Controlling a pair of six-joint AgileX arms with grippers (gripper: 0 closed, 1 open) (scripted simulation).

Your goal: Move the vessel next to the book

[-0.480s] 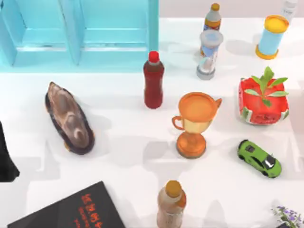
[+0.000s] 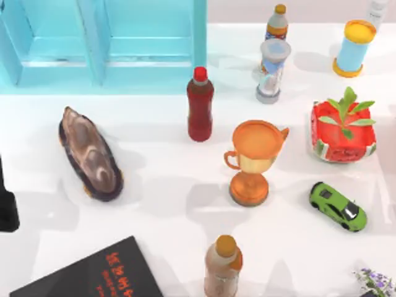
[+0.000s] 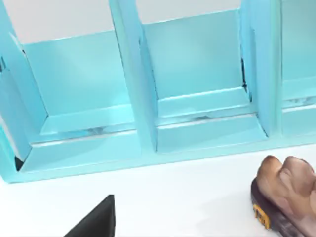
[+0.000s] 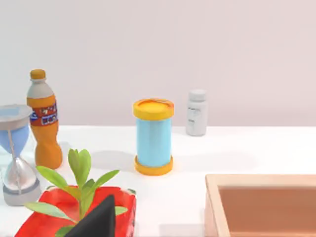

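The vessel is the brown boat-like object at the left, behind the book. The book (image 2: pixel 93 277), black with red-orange lettering, lies flat at the table's front left, cut off by the top view's lower edge. My left arm (image 2: pixel 6 210) is a dark shape at the left edge, a little behind the book and left of the vessel. One dark fingertip (image 3: pixel 96 222) of the left gripper pokes into the left wrist view, facing the blue shelf (image 3: pixel 197 89). A dark fingertip (image 4: pixel 96 219) of the right gripper rises in front of the watermelon planter (image 4: pixel 74 212) in the right wrist view.
A blue shelf unit (image 2: pixel 105 43) fills the back left. A red bottle (image 2: pixel 200 105), orange trophy cup (image 2: pixel 253 161), hourglass (image 2: pixel 272 68), soda bottle (image 2: pixel 277 21), blue canister (image 2: pixel 354 48), green car (image 2: pixel 337 206) and orange-capped bottle (image 2: pixel 223 266) crowd the middle and right. A wooden box (image 4: pixel 261 202) is near the right gripper.
The left arm's dark shape has drawn back toward the left edge of the top view. Nothing on the table has moved.
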